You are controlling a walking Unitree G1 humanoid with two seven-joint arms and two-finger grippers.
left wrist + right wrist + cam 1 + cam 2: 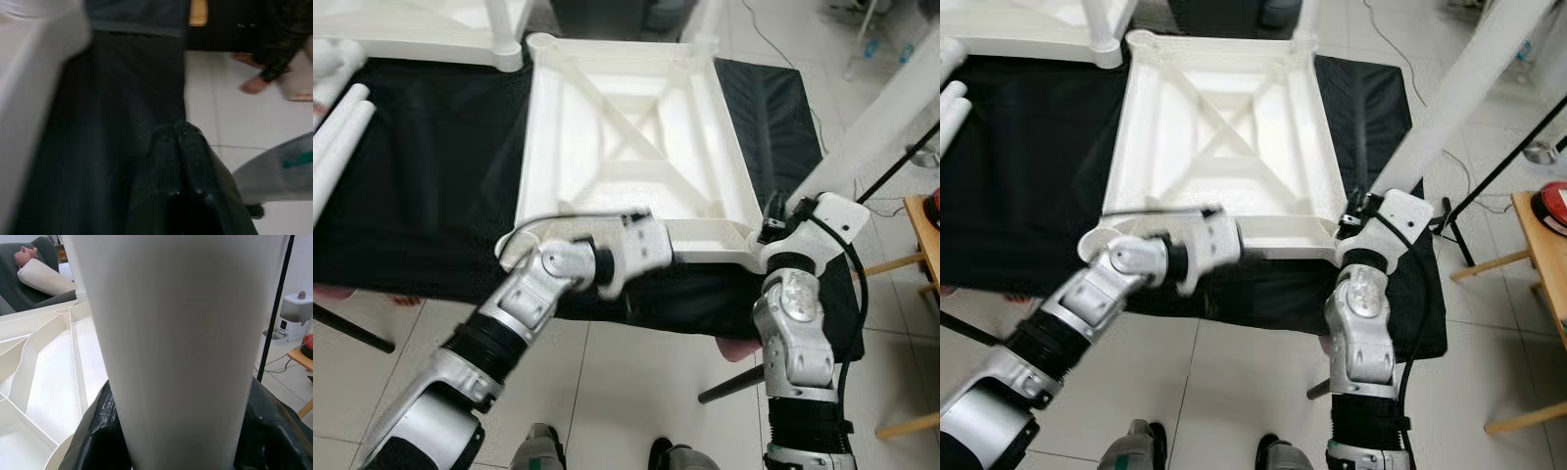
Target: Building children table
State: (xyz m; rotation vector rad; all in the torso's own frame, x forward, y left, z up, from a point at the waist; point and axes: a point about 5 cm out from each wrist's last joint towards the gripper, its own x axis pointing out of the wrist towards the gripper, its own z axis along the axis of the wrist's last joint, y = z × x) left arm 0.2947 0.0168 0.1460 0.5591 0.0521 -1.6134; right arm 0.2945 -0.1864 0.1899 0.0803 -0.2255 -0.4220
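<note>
The white table top [533, 127] lies upside down on a black cloth [431, 186], its ribbed underside facing up. A thick white table leg [891, 108] rises slanted from its near right corner. My right gripper [775, 217] is shut around the base of that leg [181, 333], with a black finger [93, 431] on either side. My left wrist [641, 245], blurred, hovers at the top's near edge toward its left corner. In the left wrist view the left gripper [178, 142] has its fingertips pressed together, with nothing between them, over the cloth beside the white edge [29, 98].
A second white table frame [421, 39] stands at the back left, and loose white legs [337, 137] lie on the cloth's left. A wooden stool [920, 230] and a black stand pole [901, 166] are on the right. A person's foot [254, 84] is on the tiled floor.
</note>
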